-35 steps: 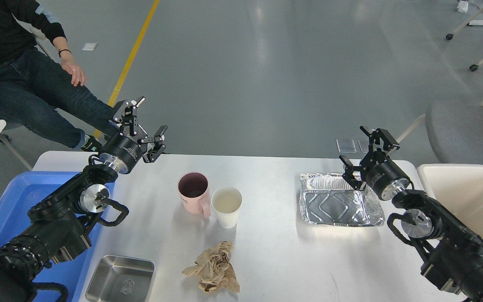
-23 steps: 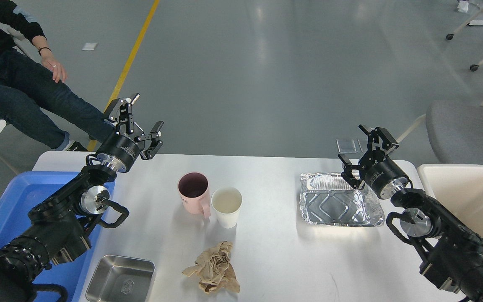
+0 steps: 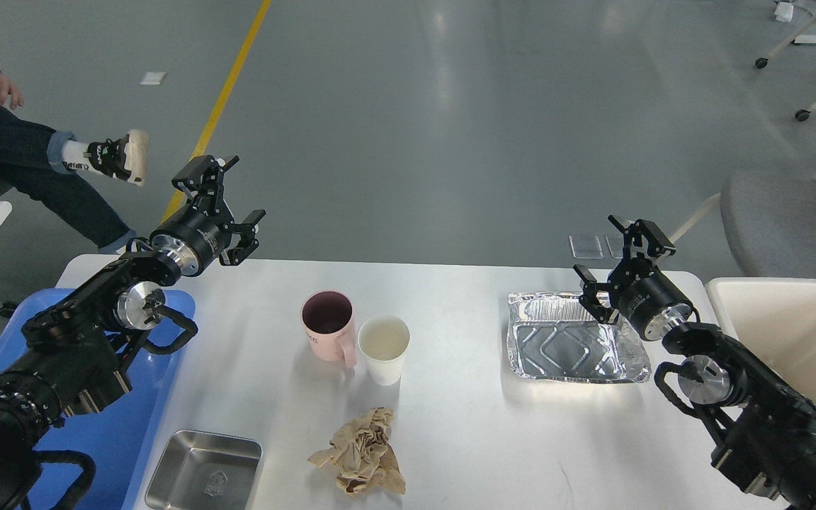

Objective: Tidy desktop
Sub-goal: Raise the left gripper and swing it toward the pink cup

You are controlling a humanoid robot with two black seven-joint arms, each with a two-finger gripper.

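White desktop (image 3: pixel 465 425), broad and fixed below, carries light, graspable clutter—mug (image 3: pixel 328 327), paper cup (image 3: pixel 383 348), flimsy foil tray (image 3: pixel 573 340), soft crumpled paper (image 3: pixel 360 453)—while left gripper (image 3: pixel 227 205) and right gripper (image 3: pixel 617 265) hover far, fingers apart, empty.

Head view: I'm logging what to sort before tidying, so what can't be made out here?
- Steel tray: near edge cut off by the frame's bottom.
- Blue tray: mostly hidden under the left arm.
- Beige bin: cut by the right edge, inside only partly seen.
- Pink mug: dark interior, contents unclear.
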